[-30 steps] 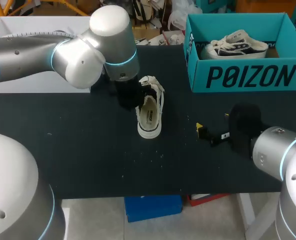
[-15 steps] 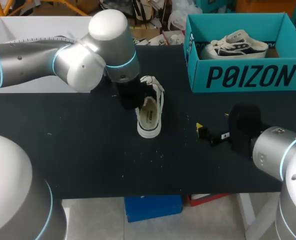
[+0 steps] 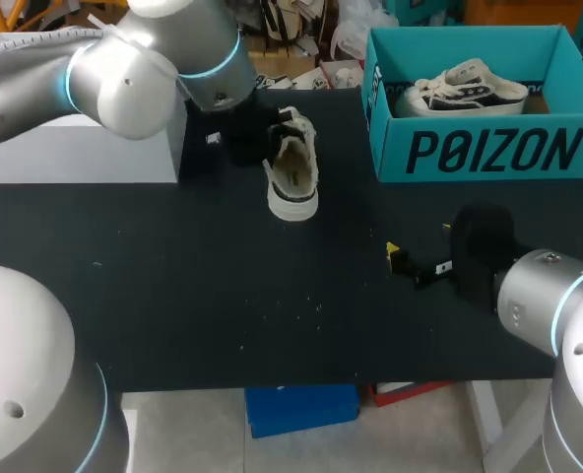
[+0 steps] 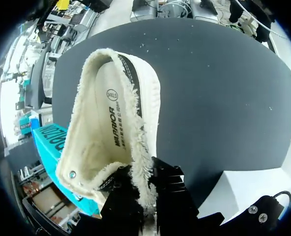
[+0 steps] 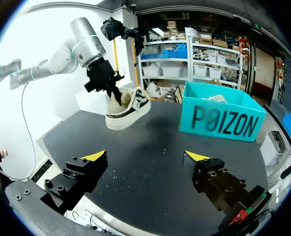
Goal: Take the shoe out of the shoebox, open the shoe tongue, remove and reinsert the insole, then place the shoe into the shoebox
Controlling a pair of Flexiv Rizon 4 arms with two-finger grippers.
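A white low-top shoe (image 3: 292,172) with a fleecy lining hangs off the black table, heel end tipped down toward the front. My left gripper (image 3: 255,141) is shut on the shoe's fleece collar (image 4: 143,162), which is pinched between the black fingers of the left gripper (image 4: 146,199). From the right wrist, the shoe (image 5: 127,105) hangs clear of the table under the left gripper (image 5: 109,84). The right gripper (image 5: 145,156) stands open and empty over the table's right front, and shows in the head view as the right gripper (image 3: 408,260). The teal shoebox (image 3: 488,150) sits at the back right.
A second shoe (image 3: 463,89) lies inside the shoebox (image 5: 224,118). A white box (image 3: 65,148) stands at the back left beside the left arm. Small white specks dot the black table (image 3: 223,296).
My left gripper closed on the shoe's collar, then lifted the shoe off the table and carried it toward the back. The right arm has stayed put.
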